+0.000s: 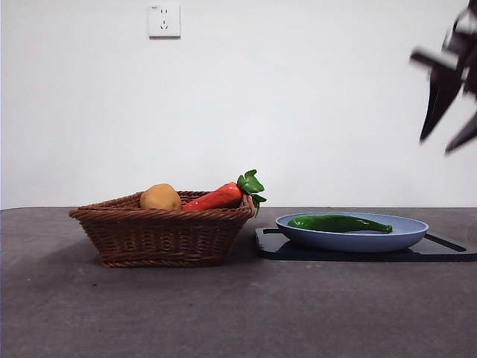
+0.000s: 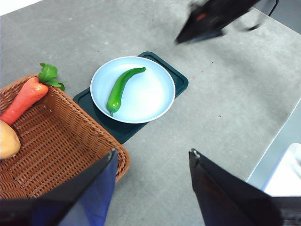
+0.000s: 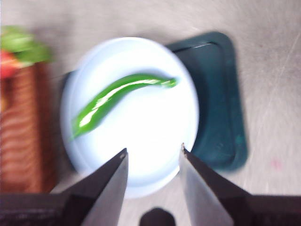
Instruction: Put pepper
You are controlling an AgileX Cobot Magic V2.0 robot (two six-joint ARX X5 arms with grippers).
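I have the right gripper (image 3: 153,155) above the blue plate (image 1: 406,233), fingers apart and empty, moving away from the pepper (image 1: 339,223) that lies across that plate, beside the wicker basket (image 1: 164,235). The left gripper (image 2: 153,162) waits with fingers spread near the basket. Next, I judge, comes a retreat out of the front view, leaving the pepper on the plate.

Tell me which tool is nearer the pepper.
Right. The right tool hangs open above the blue plate holding the pepper. The left tool, also open, sits farther back, over the wicker basket's corner.
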